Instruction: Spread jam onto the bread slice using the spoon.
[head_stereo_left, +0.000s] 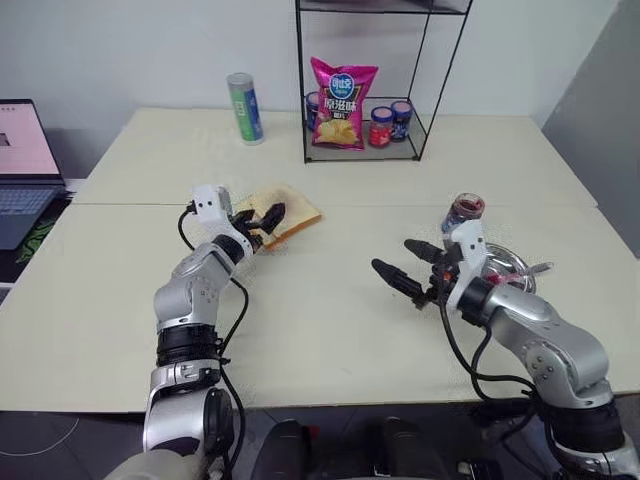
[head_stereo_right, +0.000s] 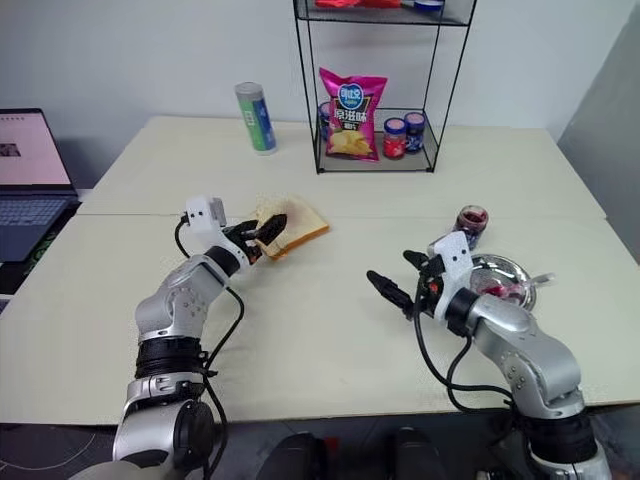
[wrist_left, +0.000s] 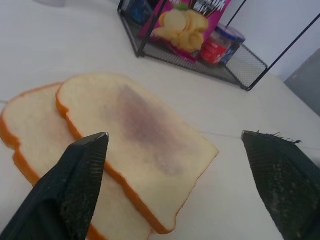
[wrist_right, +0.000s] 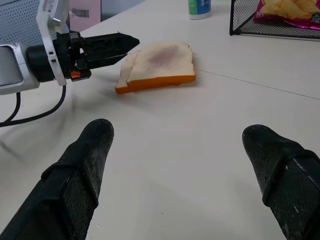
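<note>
Left of centre in the head view, the squarish pale bread slice with tan crust (head_stereo_left: 290, 212), smeared with dark red-purple jam (wrist_left: 142, 127), lies on another slice. The left gripper (wrist_left: 185, 165) stands beside it, fingers wide, empty. At lower right, the right gripper (head_stereo_left: 405, 265) is also wide, empty.
</note>
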